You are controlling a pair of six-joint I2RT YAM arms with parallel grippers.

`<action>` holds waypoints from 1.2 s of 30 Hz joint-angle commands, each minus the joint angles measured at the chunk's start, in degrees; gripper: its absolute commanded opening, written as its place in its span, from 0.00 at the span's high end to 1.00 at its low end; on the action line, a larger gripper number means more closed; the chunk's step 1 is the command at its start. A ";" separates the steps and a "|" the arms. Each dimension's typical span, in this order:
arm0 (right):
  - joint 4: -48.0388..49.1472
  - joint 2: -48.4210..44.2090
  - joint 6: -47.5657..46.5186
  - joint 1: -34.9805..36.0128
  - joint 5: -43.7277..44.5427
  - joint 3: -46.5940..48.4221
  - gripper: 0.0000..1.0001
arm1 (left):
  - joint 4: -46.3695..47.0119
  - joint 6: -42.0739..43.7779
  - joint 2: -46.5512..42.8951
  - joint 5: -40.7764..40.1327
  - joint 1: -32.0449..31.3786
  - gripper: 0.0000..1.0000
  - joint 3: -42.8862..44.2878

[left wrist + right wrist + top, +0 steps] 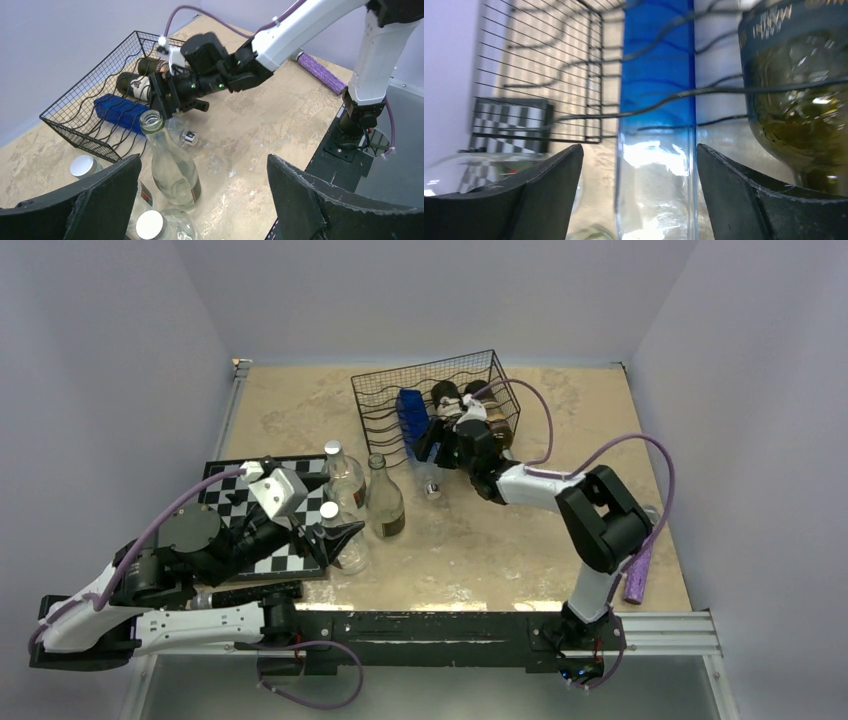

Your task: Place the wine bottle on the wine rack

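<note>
The black wire wine rack (440, 390) (85, 112) stands at the back of the table. A blue wine bottle (411, 412) (117, 110) (656, 90) lies in its wavy tier, its clear neck and silver cap (432, 488) sticking out at the front. My right gripper (432, 445) (640, 146) is open around that neck, with a gap on one side only. Two dark bottles (445, 393) (794, 100) lie beside the blue one. My left gripper (318, 508) (204, 162) is wide open by upright clear bottles (384, 502) (172, 170), holding nothing.
A black-and-white chessboard (225, 490) lies at the left, with two capped clear bottles (343, 475) (345, 540) by its right edge. A purple roller (637, 575) (320, 72) lies near the right arm's base. Grey walls close in the table.
</note>
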 commanded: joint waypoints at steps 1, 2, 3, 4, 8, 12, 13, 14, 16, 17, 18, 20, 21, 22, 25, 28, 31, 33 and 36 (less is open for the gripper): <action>3.84 -10.40 -2.73 -0.05 -0.29 -0.57 0.10 | -0.24 -0.76 -1.68 -0.31 0.13 0.01 0.36; 2.53 -13.08 -3.89 0.04 -0.81 -1.03 0.09 | -0.41 -0.81 -2.03 -0.39 0.15 0.01 0.31; 0.85 -15.12 -4.97 0.11 -0.97 -1.39 0.09 | -0.54 -0.89 -2.44 -0.51 0.08 0.01 0.15; -1.66 -17.28 -5.69 0.22 -0.57 -1.55 0.08 | -0.69 -1.09 -2.82 -0.60 0.09 0.01 0.03; -12.24 -26.83 -9.22 0.68 -1.19 -2.06 0.06 | -1.70 -1.80 -4.77 -0.75 0.15 0.01 -0.87; -24.96 -35.76 -16.88 4.32 -2.28 0.91 0.03 | -3.57 -2.81 -6.79 -2.05 0.08 0.01 -2.06; -28.49 -37.67 -18.92 5.83 -2.04 1.96 0.03 | -4.32 -3.10 -7.20 -2.45 0.13 0.01 -2.26; -31.31 -39.15 -21.01 7.45 -1.69 2.97 0.02 | -5.03 -3.45 -7.61 -2.80 0.14 0.01 -2.48; -36.10 -41.58 -24.20 10.57 -1.32 5.34 0.02 | -5.96 -4.23 -8.53 -3.34 0.15 0.01 -3.15; -37.81 -42.39 -25.73 12.20 -1.27 6.43 0.02 | -6.22 -4.51 -9.11 -3.49 0.16 0.01 -3.66; -39.38 -42.89 -26.93 13.75 -1.05 7.53 0.02 | -6.20 -4.78 -9.77 -3.59 0.15 0.01 -4.26; -41.57 -43.07 -29.00 16.75 -0.08 9.46 0.02 | -6.42 -5.23 -11.08 -3.61 0.09 0.01 -5.25; -42.30 -43.00 -29.56 18.15 0.65 10.36 0.02 | -6.77 -5.60 -11.65 -3.54 0.15 0.01 -5.67; -42.90 -42.57 -29.84 19.20 1.23 11.21 0.02 | -7.14 -5.83 -12.16 -3.55 0.16 0.01 -6.06; -44.34 -39.92 -30.33 22.01 3.30 13.92 0.04 | -8.67 -7.09 -13.53 -4.57 0.12 0.01 -7.04; -46.62 -35.85 -30.52 25.16 7.27 17.79 0.09 | -10.12 -8.57 -14.81 -5.55 0.12 0.01 -7.98; -49.52 -30.76 -29.58 27.53 10.24 22.82 0.11 | -10.99 -9.93 -15.73 -6.00 0.10 0.01 -8.87; -50.67 -27.60 -29.00 28.91 13.34 25.65 0.12 | -11.39 -10.64 -16.25 -6.03 0.11 0.01 -9.45; -52.65 -23.06 -28.15 30.30 18.11 29.72 0.12 | -12.15 -11.69 -16.82 -5.94 0.15 0.01 -9.92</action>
